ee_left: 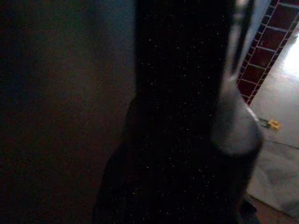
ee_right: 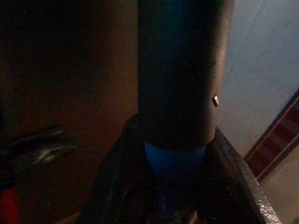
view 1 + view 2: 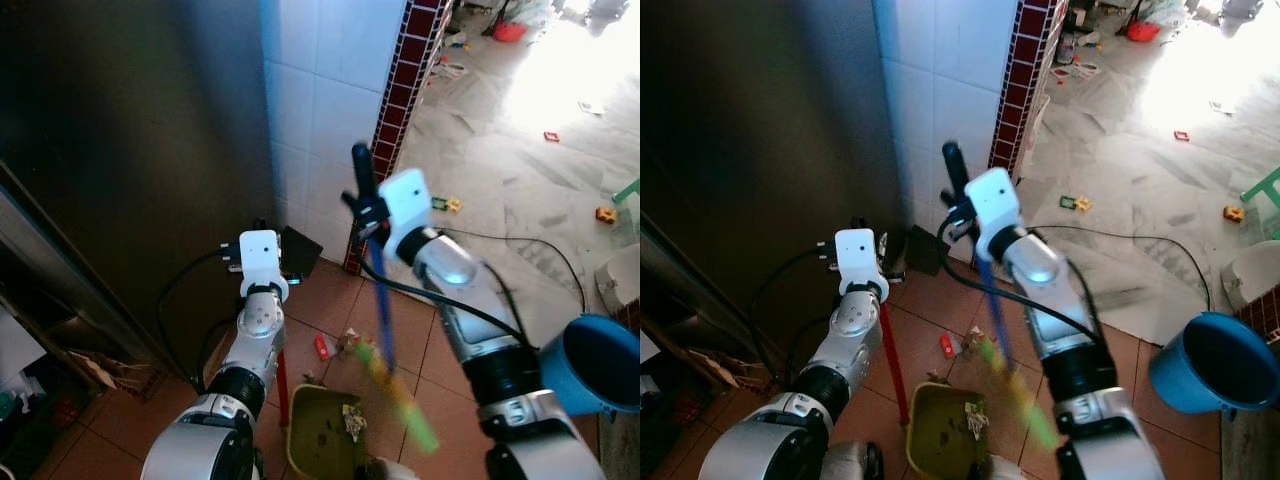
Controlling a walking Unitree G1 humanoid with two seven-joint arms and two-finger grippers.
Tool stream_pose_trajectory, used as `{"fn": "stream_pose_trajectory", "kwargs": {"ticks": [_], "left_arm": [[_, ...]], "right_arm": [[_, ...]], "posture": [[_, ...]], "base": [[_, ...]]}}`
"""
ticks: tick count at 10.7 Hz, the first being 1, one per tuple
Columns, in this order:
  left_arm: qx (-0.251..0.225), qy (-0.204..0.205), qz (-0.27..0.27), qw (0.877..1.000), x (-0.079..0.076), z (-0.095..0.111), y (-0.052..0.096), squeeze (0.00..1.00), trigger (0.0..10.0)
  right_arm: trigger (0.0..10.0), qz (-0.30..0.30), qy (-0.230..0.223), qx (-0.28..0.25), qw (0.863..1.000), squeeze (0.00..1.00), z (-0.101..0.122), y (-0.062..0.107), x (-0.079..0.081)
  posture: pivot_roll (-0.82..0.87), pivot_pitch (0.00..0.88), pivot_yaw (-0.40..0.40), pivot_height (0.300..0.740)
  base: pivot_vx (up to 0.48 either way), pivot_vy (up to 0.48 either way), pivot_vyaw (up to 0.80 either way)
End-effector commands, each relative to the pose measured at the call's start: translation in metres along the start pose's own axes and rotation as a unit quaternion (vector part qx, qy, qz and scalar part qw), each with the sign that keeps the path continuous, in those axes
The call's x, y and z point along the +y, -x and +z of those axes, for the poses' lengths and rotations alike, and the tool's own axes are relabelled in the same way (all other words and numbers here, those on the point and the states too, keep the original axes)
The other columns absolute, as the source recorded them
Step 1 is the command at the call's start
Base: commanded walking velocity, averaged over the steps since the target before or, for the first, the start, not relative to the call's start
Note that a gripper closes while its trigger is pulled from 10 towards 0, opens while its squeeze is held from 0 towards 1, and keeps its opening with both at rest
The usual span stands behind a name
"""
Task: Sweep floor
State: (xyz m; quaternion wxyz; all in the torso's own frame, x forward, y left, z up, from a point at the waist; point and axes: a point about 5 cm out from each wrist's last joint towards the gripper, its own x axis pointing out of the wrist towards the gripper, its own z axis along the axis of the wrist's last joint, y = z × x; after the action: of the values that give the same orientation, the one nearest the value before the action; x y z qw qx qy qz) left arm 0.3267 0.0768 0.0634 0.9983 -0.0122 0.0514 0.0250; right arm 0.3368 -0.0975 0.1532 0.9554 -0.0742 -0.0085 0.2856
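Gripping broom (image 3: 383, 300), right end effector (image 3: 366, 212), beside wall corner (image 3: 385, 130)

Blue-handled broom (image 3: 383, 300) with black grip top, slanting down from between the right gripper's (image 3: 368, 215) closed jaws, blurred green bristles beside the yellow-green dustpan (image 3: 322, 430) holding scraps, its red handle (image 3: 890, 362) running up to the left gripper (image 3: 862, 262)

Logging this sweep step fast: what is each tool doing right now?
Left tool: shut on the red dustpan handle, above the yellow-green dustpan.
Right tool: shut on the blue broom handle.
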Motion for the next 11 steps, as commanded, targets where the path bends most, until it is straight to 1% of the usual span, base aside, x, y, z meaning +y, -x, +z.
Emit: {"fn": "stream_pose_trajectory", "kwargs": {"ticks": [1, 3, 4, 5, 6, 7, 8, 9, 10, 11], "left_arm": [[-0.032, -0.012, -0.002, 0.999, -0.001, 0.010, -0.003, 0.00, 10.0], [-0.038, -0.012, 0.001, 0.999, 0.001, 0.012, -0.004, 0.00, 10.0], [-0.037, -0.013, 0.000, 0.999, 0.001, 0.012, -0.004, 0.00, 10.0], [-0.036, -0.013, 0.000, 0.999, 0.001, 0.012, -0.004, 0.00, 10.0], [-0.032, -0.014, 0.004, 0.999, 0.001, 0.011, -0.004, 0.00, 10.0], [-0.020, -0.005, 0.006, 1.000, 0.001, 0.009, -0.005, 0.00, 10.0], [-0.020, 0.011, -0.003, 1.000, 0.000, 0.009, -0.005, 0.00, 10.0], [-0.047, 0.013, -0.030, 0.998, -0.001, 0.016, -0.005, 0.00, 10.0], [-0.069, 0.013, -0.045, 0.997, 0.001, 0.023, -0.007, 0.00, 10.0], [-0.096, 0.000, -0.051, 0.994, 0.006, 0.034, -0.009, 0.00, 10.0]], "right_arm": [[10.0, -0.007, -0.040, -0.017, 0.999, 0.00, 0.009, 0.001, -0.003], [10.0, -0.004, -0.135, -0.053, 0.989, 0.00, 0.024, -0.002, -0.002], [10.0, -0.003, -0.176, -0.077, 0.981, 0.00, 0.034, -0.001, -0.004], [10.0, -0.001, -0.187, -0.090, 0.978, 0.00, 0.039, -0.001, -0.006], [10.0, 0.005, -0.178, -0.100, 0.979, 0.00, 0.045, 0.000, -0.007], [10.0, 0.007, -0.134, -0.119, 0.984, 0.00, 0.052, 0.002, -0.011], [10.0, 0.008, -0.099, -0.131, 0.986, 0.00, 0.058, 0.004, -0.014], [10.0, 0.005, -0.063, -0.140, 0.988, 0.00, 0.063, 0.007, -0.019], [10.0, -0.005, -0.055, -0.148, 0.987, 0.00, 0.065, 0.009, -0.024], [10.0, -0.021, -0.054, -0.159, 0.986, 0.00, 0.068, 0.011, -0.032]], "posture": [[-0.05, 0.050, -0.040, 0.740], [-0.05, 0.045, -0.037, 0.740], [-0.05, 0.044, -0.036, 0.740], [-0.05, 0.041, -0.036, 0.740], [-0.05, 0.040, -0.036, 0.740], [-0.05, 0.032, -0.035, 0.740], [-0.05, 0.032, -0.035, 0.740], [-0.05, 0.021, -0.033, 0.740], [-0.05, 0.015, -0.032, 0.740], [-0.04, 0.008, -0.029, 0.740]], "base": [[0.000, 0.000, 0.00], [0.000, 0.000, 0.00], [0.000, 0.000, 0.00], [0.000, 0.000, 0.00], [0.000, 0.000, 0.00], [0.000, 0.000, 0.00], [0.000, 0.000, 0.00], [0.000, 0.000, 0.00], [0.000, 0.000, 0.00], [0.000, 0.000, 0.00]]}}
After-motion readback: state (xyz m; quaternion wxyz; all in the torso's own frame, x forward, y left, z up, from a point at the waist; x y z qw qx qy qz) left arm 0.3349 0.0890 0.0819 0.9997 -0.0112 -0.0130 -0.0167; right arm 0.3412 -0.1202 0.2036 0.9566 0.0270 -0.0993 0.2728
